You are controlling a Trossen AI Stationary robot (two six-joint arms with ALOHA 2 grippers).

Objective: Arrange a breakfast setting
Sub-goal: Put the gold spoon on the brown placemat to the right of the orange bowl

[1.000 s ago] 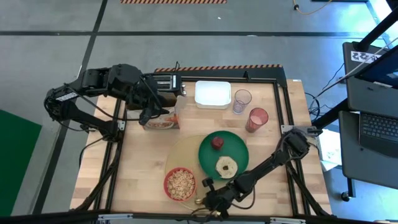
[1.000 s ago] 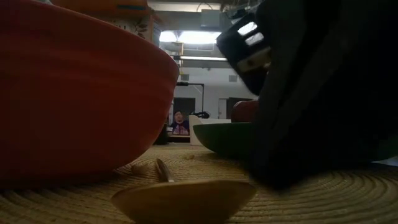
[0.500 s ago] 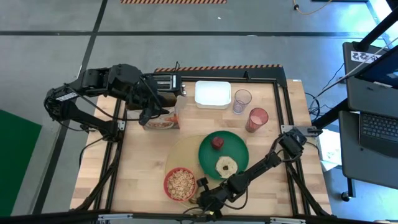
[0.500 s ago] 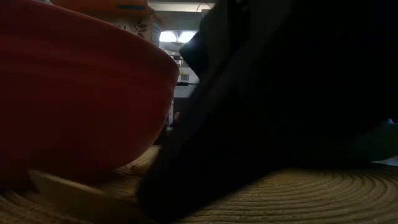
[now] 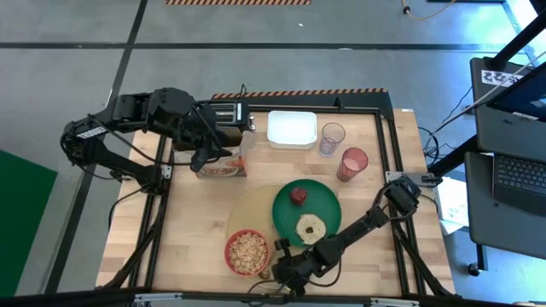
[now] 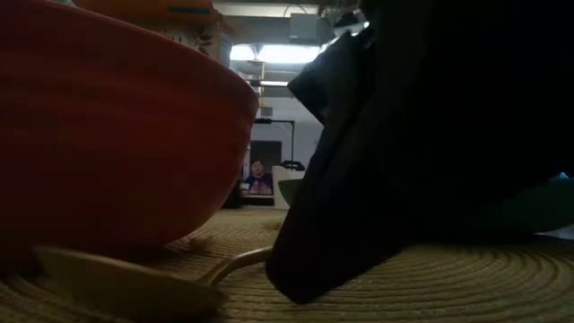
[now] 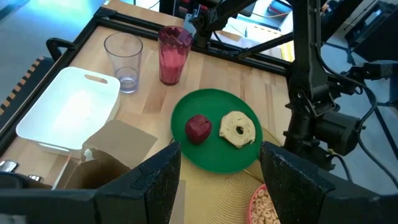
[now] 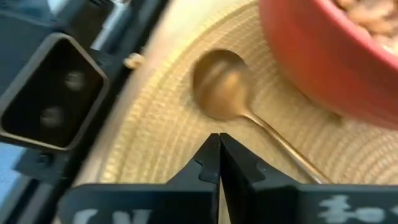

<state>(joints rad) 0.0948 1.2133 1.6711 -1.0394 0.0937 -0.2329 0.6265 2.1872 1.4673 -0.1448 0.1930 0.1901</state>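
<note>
Looking down from high view: large round tan woven mat point(image 5: 247, 213) at table's near edge carries round green plate point(image 5: 307, 211) with small red apple point(image 5: 298, 195) and bagel point(image 5: 309, 228); red bowl of cereal point(image 5: 247, 252) just beside. Right gripper point(image 5: 281, 271) low at mat's near rim. Left gripper point(image 5: 205, 159) over brown cereal box point(image 5: 229, 162), holding nothing.
Low view: bowl wall point(image 6: 117, 135) looms; golden metal spoon point(image 6: 117, 283) lies on mat.
Left wrist view: translucent pink cup point(image 7: 173, 55) beyond plate, fingers point(image 7: 155, 180) parted.
Right wrist view: fingers point(image 8: 219, 163) pressed together, empty, above spoon handle.

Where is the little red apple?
In the high view, the small red apple sits on the round green plate, just behind the bagel, right of the table's middle.
</note>
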